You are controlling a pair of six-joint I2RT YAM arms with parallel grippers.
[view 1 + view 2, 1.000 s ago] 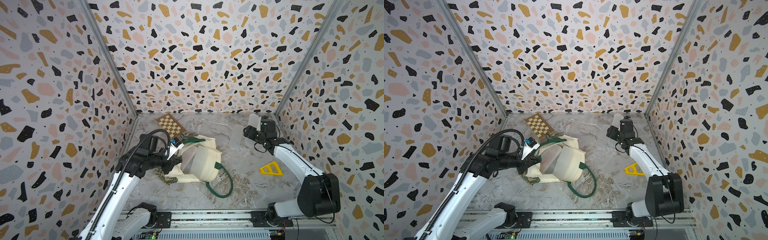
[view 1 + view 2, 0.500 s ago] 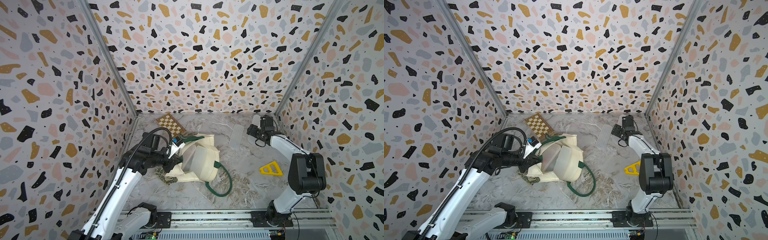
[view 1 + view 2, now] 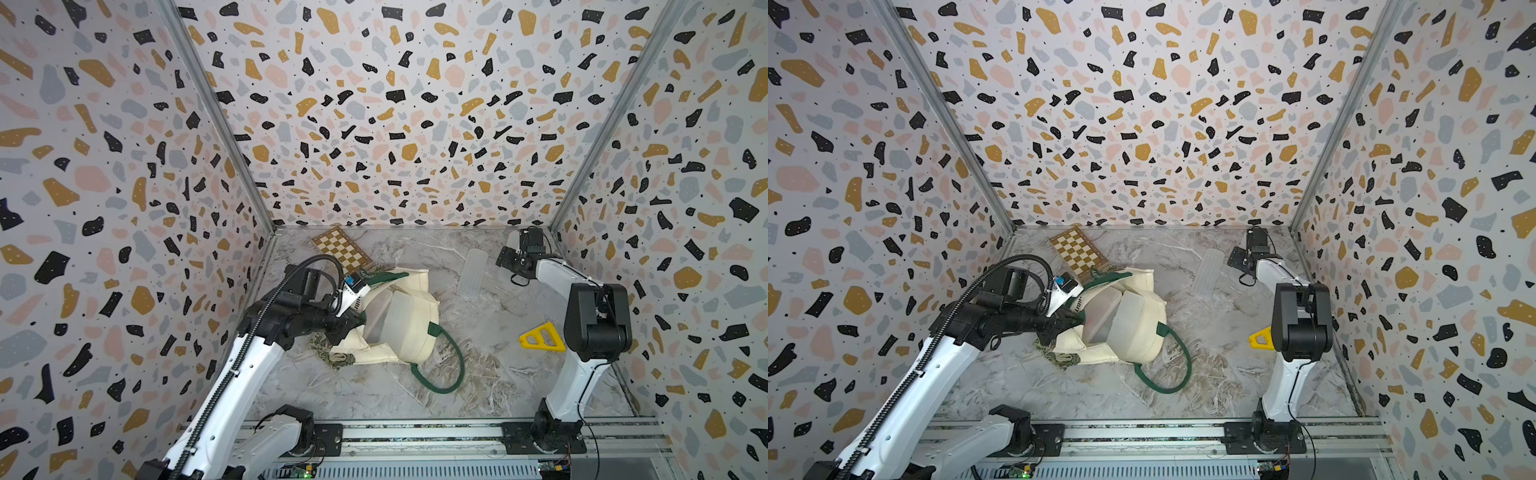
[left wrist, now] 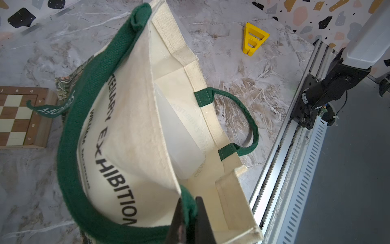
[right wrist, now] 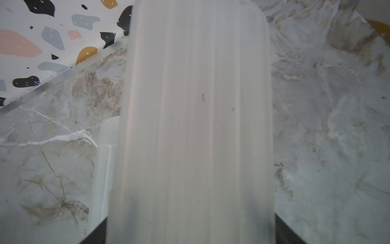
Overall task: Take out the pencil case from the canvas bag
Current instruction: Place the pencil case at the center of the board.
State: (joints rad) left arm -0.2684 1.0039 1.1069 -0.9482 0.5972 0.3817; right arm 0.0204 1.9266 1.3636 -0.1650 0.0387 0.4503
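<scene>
The cream canvas bag [image 3: 409, 332] [image 3: 1138, 332] lies on its side on the marble floor, left of centre, with its mouth held up. My left gripper [image 4: 188, 202] [image 3: 353, 322] is shut on one dark green strap handle [image 4: 69, 147] at the bag's rim. The pencil case [image 3: 471, 272] [image 3: 1207, 272], a long ribbed translucent box, is out of the bag at the back right. It fills the right wrist view [image 5: 196, 118]. My right gripper [image 5: 190, 234] [image 3: 503, 262] grips its near end, one jaw on each side.
A pale translucent flat box [image 4: 179, 135] [image 3: 378, 307] shows inside the bag's mouth. A wooden chessboard [image 3: 343, 251] lies at the back left, touching the bag. A yellow triangular piece [image 3: 540, 338] sits beside the right arm. The second green handle [image 3: 446, 370] loops over the floor. The metal rail [image 3: 415, 432] runs along the front.
The right arm has folded up, its elbow rising and swinging toward the back. Its gripper and the pencil case have stayed at the back right. The left arm and bag have barely moved.
</scene>
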